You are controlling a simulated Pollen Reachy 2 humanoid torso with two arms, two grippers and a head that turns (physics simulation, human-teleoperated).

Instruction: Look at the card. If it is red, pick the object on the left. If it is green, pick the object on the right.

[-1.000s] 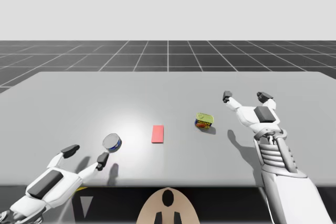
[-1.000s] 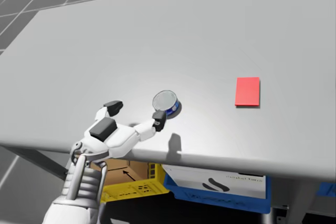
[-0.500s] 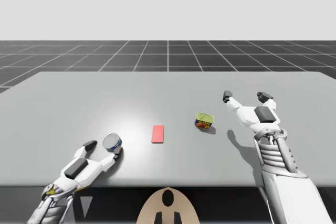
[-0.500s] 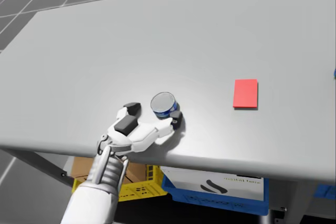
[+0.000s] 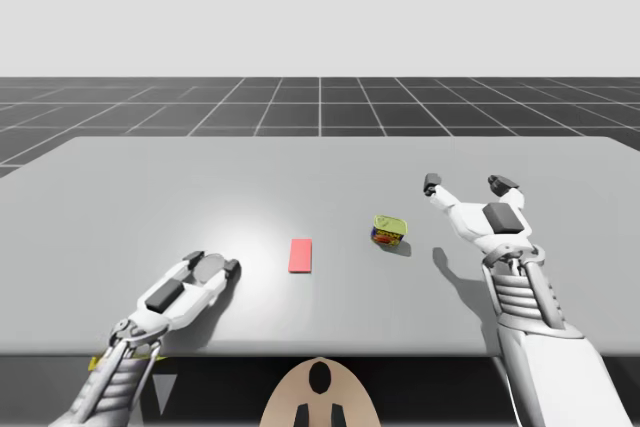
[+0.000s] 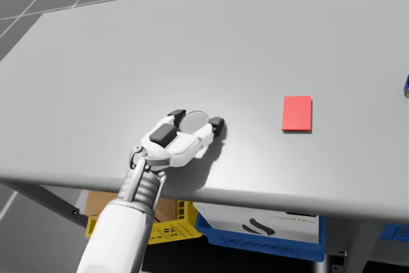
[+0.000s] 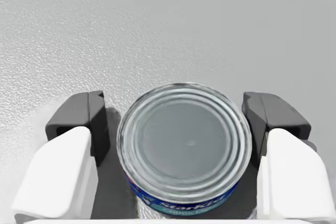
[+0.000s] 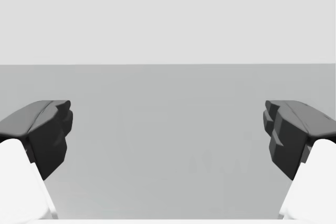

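A red card (image 5: 301,255) (image 6: 296,113) lies flat at the table's middle. To its left stands a short blue can with a silver lid (image 5: 210,269) (image 6: 195,119) (image 7: 185,145). My left gripper (image 5: 211,263) (image 6: 196,118) (image 7: 178,124) is low on the table and open. The can sits between its fingers, and a thin gap shows at one finger. To the card's right a small yellow-green can (image 5: 389,231) lies tilted. My right gripper (image 5: 468,185) (image 8: 168,135) hovers open to the right of that can, holding nothing.
The grey table (image 5: 320,177) ends in a near edge just behind my left wrist. In the head view, a yellow crate (image 6: 163,228), a blue bin (image 6: 255,231) and a cardboard box (image 6: 105,202) sit under the table.
My left gripper has moved forward and down from the table's near edge until its fingers straddle the blue can. The right arm, the card and the yellow-green can have stayed put.
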